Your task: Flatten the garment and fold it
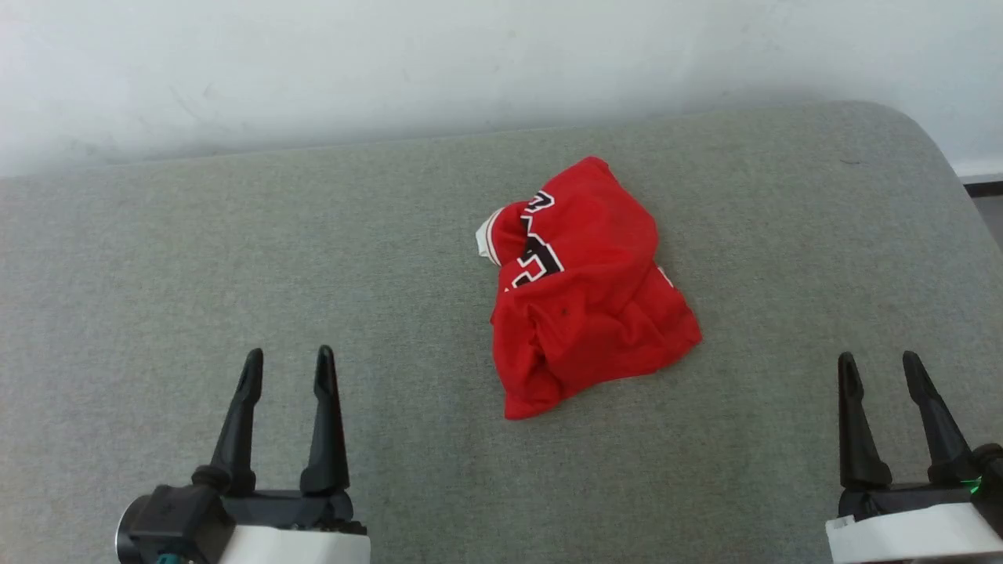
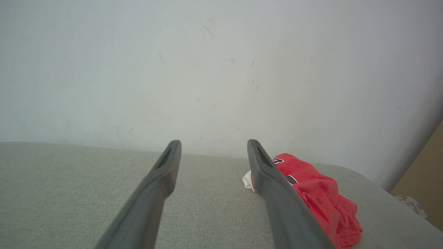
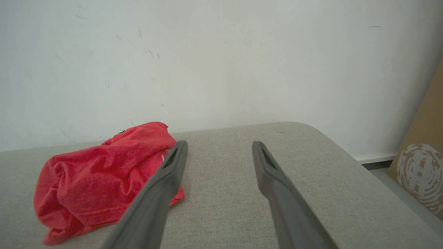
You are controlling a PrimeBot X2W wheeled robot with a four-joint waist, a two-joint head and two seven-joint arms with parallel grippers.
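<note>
head view has the shirt bunched in a red heap mid-frame on the grey cushion, w/ left gripper lower left & right gripper lower right, both spread wide, empty, well apart from it, prob flanking it pre-flatten.

bare cushion all round crumpled garment, wall behind, cardboard far right
</note>
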